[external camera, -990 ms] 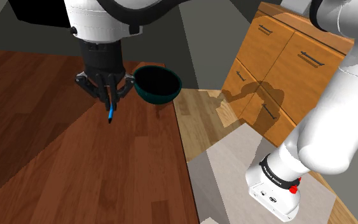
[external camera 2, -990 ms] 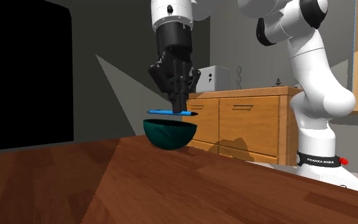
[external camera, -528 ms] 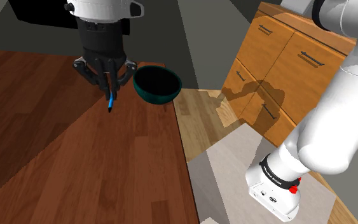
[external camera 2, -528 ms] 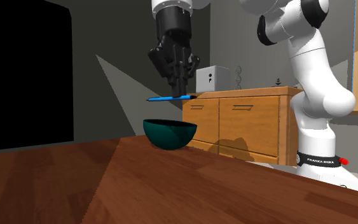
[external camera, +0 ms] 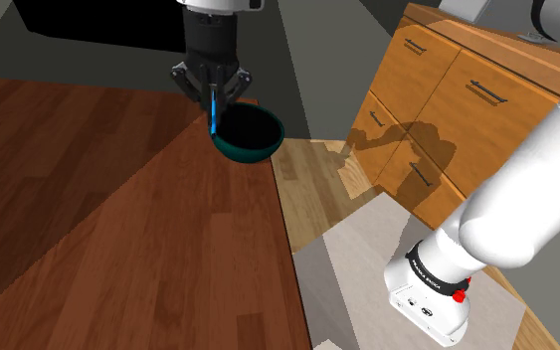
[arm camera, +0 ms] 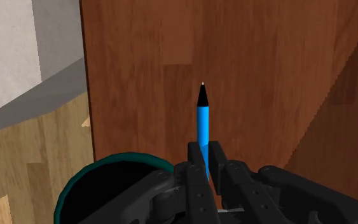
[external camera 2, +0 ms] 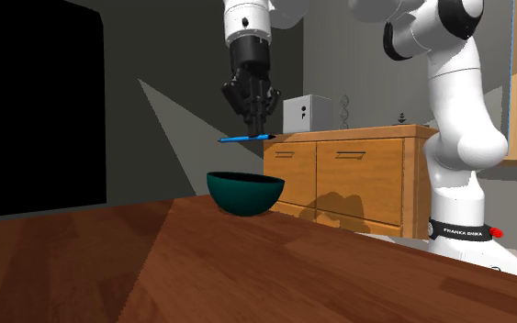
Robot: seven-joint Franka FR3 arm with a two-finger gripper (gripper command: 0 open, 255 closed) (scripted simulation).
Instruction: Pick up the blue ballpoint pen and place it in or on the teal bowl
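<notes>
Hand [external camera 2: 258, 127] points straight down, clamped on blue pen [external camera 2: 245, 139]; white arm [external camera 2: 458, 101] arched high.

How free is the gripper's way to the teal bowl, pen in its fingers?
Probably free, yes. The gripper, fingers shut on the blue pen, hangs above the teal bowl near its rim, with only open air between them; a small sideways shift may be needed.

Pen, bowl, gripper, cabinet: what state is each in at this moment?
gripper, shut on the blue pen
blue pen, level, in the air clear of the table
teal bowl, upright on the table, nothing seen inside
cabinet, doors and drawers shut
</notes>
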